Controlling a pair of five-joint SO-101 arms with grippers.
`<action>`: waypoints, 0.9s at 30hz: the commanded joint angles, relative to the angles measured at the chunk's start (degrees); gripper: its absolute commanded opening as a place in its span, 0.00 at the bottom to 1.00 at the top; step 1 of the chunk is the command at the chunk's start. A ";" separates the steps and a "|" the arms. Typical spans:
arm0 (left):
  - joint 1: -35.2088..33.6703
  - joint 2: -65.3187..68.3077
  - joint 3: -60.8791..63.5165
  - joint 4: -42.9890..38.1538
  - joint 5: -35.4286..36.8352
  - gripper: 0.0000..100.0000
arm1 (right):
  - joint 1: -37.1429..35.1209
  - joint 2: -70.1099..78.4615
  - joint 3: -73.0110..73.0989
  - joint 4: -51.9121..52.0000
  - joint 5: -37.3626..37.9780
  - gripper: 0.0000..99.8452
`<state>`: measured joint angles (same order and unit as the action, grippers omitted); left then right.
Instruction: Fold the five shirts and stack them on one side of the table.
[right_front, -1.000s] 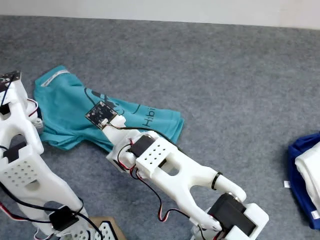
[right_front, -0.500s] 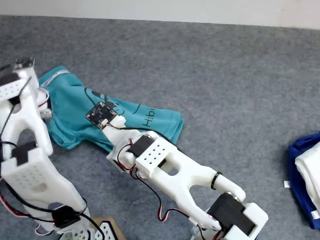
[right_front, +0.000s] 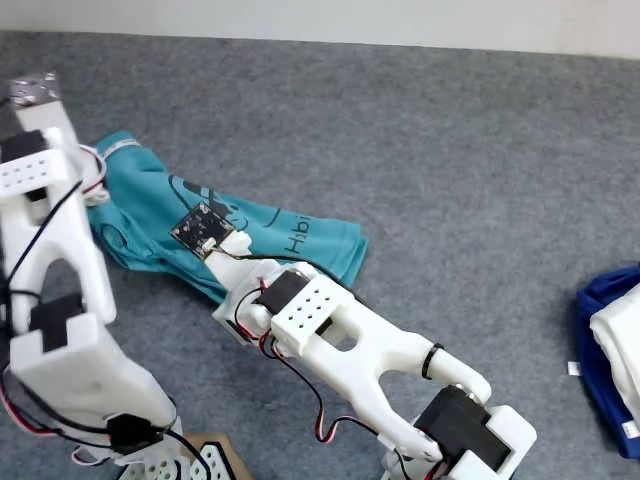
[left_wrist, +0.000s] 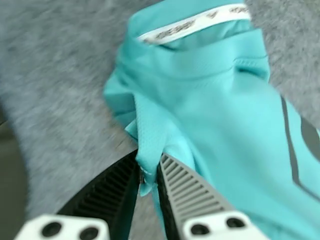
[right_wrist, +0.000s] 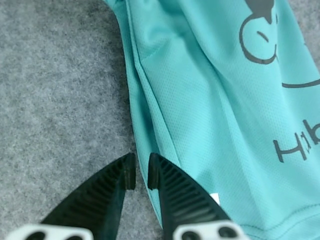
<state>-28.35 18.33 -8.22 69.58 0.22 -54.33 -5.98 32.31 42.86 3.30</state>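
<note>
Teal shirt (right_front: 300, 235) lies rumpled on the grey table (right_front: 450, 140), toward its far left part, print side up, with the white collar band (left_wrist: 192, 22) at the end nearest the left arm.

The left gripper (left_wrist: 149, 167) has its jaws pressed together on a narrow ridge of cloth at the shirt's edge, below the collar. The fabric hangs in a fold from that pinch. This looks like a hold for carrying that end over the body of the shirt to make a fold.

The right gripper (right_wrist: 141, 172) sits low at the shirt's long side edge. Its jaws are almost together and the hem runs in between them, one finger over cloth and the other over bare table. I judge this to be a light pinch that anchors the shirt so it cannot slide while the other end is drawn.

A pile of blue and white clothes (right_front: 612, 345) rests at the table's right edge, well apart from the teal shirt. That is probably the side chosen for stacking.
</note>
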 joint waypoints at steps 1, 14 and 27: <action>1.54 1.27 -0.84 -6.15 6.68 0.01 | -0.22 -0.22 -0.22 -0.57 0.79 0.06; 3.91 2.33 -0.92 -9.93 16.00 0.01 | -0.40 -0.22 0.84 -0.75 0.79 0.06; 4.79 1.71 -3.65 -11.08 16.00 0.01 | -0.40 -0.22 0.84 -0.84 0.79 0.06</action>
<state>-24.66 21.32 -8.57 59.03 15.69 -54.33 -5.98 33.80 42.86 3.30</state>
